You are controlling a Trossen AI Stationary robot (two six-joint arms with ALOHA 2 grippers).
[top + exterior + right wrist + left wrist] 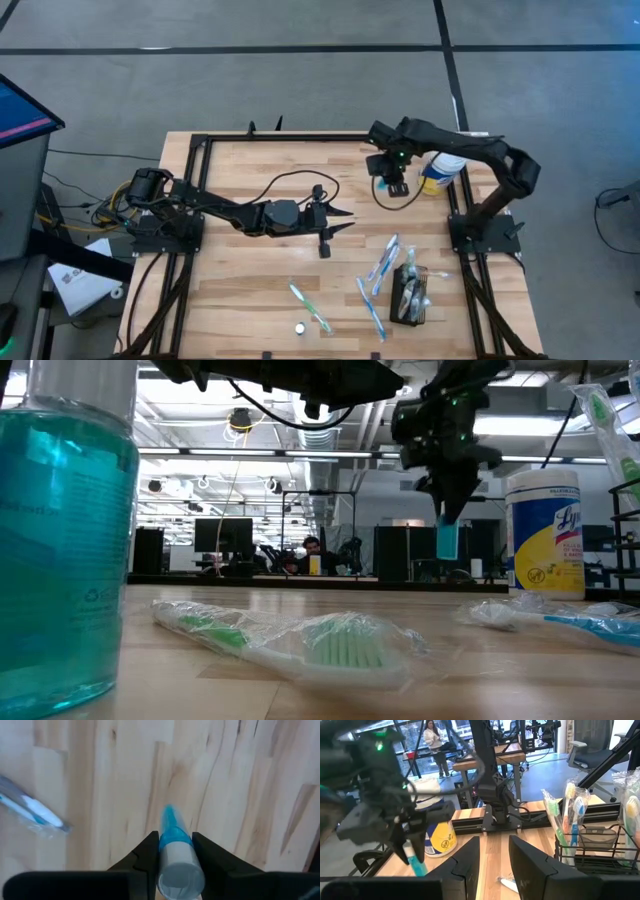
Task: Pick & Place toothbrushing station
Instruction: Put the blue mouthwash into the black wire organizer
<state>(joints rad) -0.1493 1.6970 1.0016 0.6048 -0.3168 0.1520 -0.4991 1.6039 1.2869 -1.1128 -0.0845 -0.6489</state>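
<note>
The toothbrush holder (pixel 412 293), a small black wire-sided box, stands on the tabletop (pixel 250 270) near its right front corner, its long axis running from the front edge toward the back, with wrapped toothbrushes standing in it. The left wrist view shows the same holder (pixel 592 847) upright, with brush heads rising above its rim, a detail the overhead view does not give. More wrapped toothbrushes (pixel 378 268) lie flat just left of the holder, and another (pixel 310 306) lies farther left near a small white cap (pixel 299 327). The right gripper (pixel 392 183) hangs above the back right part of the tabletop, just beside a yellow and blue canister with a white lid (pixel 440 172). Its jaws are pinching a small tube with a white body and a blue tip (pixel 175 850), which points straight down at the wood; the right wrist view shows this grip plainly, while the overhead view hides the tube under the wrist. The low view shows the tube's blue end (pixel 446 540) clear of the surface, and a bottle of blue liquid (pixel 60 530) close to the lens, which the other views do not show clearly. The left gripper (pixel 335 222) is held high over the middle of the tabletop, pointing right, jaws spread a little and holding nothing. A person (pixel 436 742) stands in the room beyond.
</note>
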